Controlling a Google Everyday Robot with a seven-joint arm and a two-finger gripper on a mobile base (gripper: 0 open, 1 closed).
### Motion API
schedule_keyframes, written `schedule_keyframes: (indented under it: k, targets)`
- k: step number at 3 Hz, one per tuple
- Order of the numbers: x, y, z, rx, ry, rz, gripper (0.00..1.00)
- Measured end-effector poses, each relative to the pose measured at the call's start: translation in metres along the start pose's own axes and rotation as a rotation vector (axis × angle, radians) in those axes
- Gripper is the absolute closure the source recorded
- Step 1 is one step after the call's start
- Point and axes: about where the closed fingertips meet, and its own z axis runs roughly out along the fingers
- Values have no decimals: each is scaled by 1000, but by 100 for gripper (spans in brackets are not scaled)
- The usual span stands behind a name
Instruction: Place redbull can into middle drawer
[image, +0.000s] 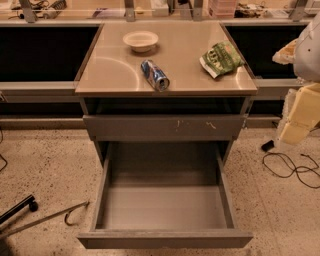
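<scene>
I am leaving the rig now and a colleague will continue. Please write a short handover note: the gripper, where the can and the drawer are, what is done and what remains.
Gripper: at the right edge of the view, beside the counter's right side, apart from the redbull can and not holding it.
Redbull can: lying on its side on the counter, near the front edge, between the bowl and the snack bag.
Middle drawer: pulled out below the counter; the can is not in it.
Done: the drawer is open.
Left: grasp the can, bring it down and set it in the drawer.
</scene>
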Motion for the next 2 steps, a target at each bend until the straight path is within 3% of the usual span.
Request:
schedule_keyframes:
  k: [1, 2]
  targets:
    - [0, 0, 0, 0, 0, 0, 0]
    - [-32, -23, 13, 38, -28, -90, 0]
